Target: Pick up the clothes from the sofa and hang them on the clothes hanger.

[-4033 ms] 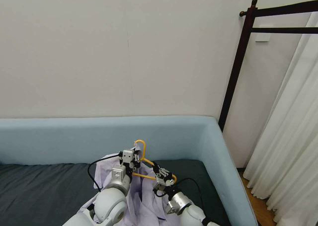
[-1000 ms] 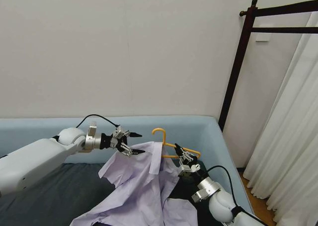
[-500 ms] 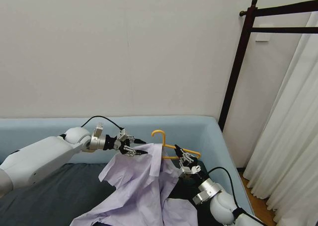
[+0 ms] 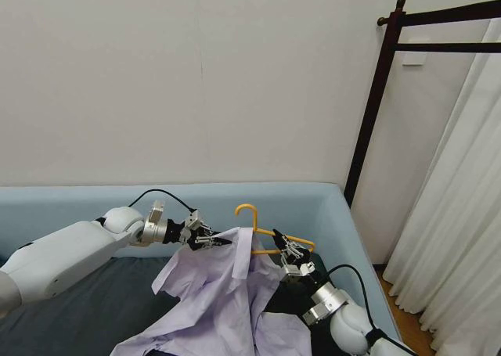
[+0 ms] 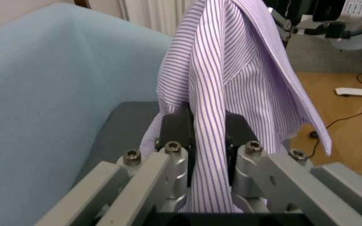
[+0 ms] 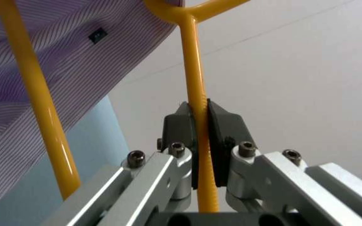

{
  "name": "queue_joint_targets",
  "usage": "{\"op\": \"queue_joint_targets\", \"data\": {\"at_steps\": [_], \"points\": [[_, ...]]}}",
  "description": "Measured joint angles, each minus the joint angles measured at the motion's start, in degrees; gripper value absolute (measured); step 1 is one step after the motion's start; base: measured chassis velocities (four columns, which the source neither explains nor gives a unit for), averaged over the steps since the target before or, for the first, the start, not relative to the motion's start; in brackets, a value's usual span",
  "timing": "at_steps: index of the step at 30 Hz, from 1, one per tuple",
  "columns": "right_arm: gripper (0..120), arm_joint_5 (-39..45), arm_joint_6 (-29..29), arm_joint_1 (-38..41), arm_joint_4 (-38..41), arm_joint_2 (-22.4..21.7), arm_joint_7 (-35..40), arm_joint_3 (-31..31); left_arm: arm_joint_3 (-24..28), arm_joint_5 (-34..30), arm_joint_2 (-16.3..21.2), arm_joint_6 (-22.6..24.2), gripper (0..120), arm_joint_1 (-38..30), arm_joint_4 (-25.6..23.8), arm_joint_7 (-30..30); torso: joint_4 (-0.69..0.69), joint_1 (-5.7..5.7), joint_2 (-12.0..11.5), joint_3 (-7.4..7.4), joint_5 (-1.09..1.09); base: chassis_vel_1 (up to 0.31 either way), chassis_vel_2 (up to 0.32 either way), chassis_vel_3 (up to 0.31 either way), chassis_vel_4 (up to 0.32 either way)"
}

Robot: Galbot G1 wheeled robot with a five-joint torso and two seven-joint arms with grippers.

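Right gripper (image 4: pixel 288 256) is clamped on the yellow plastic hanger (image 4: pixel 264 232) above the pale blue sofa's (image 4: pixel 78 207) right end. Left gripper (image 4: pixel 210 241) pinches the lilac striped shirt (image 4: pixel 219 293) draped there. An uneven pull could slide it off.

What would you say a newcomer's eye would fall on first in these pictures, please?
Probably the purple-and-white striped shirt, hanging from the yellow plastic hanger above the light blue sofa. The left gripper has its fingers shut on the shirt's edge, the right gripper on the hanger's bar. A dark wooden clothes rack stands to the sofa's right.
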Motion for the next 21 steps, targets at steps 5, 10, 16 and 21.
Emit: {"op": "queue_joint_targets", "data": {"at_steps": [5,10,16,21], "points": [[4,2.1,-0.3,-0.4,0.8,0.1,-0.6,-0.6,-0.8,1.0,0.3,-0.5,8,1.0,0.0,-0.2,0.0,0.0,0.0,0.0,0.0,0.0,0.0,0.0,0.0],[16,5.0,-0.6,-0.9,2.3,-0.4,-1.7,-0.8,-1.4,2.2,1.0,-1.0,8,1.8,-0.1,-0.3,0.0,0.0,0.0,0.0,0.0,0.0,0.0,0.0,0.0],[35,11.2,-3.1,-2.9,6.9,-2.0,-2.5,-0.9,-2.0,2.8,1.7,-1.7,8,2.0,0.1,-0.5,0.01,0.0,0.0,0.0,0.0,0.0,0.0,0.0,0.0],[54,21.0,-5.6,-7.7,14.9,-4.7,-3.7,0.8,-2.7,3.4,1.8,-2.8,8,2.2,1.1,-0.5,0.0,0.0,0.0,-0.01,0.0,0.0,0.0,0.0,0.0]]}}
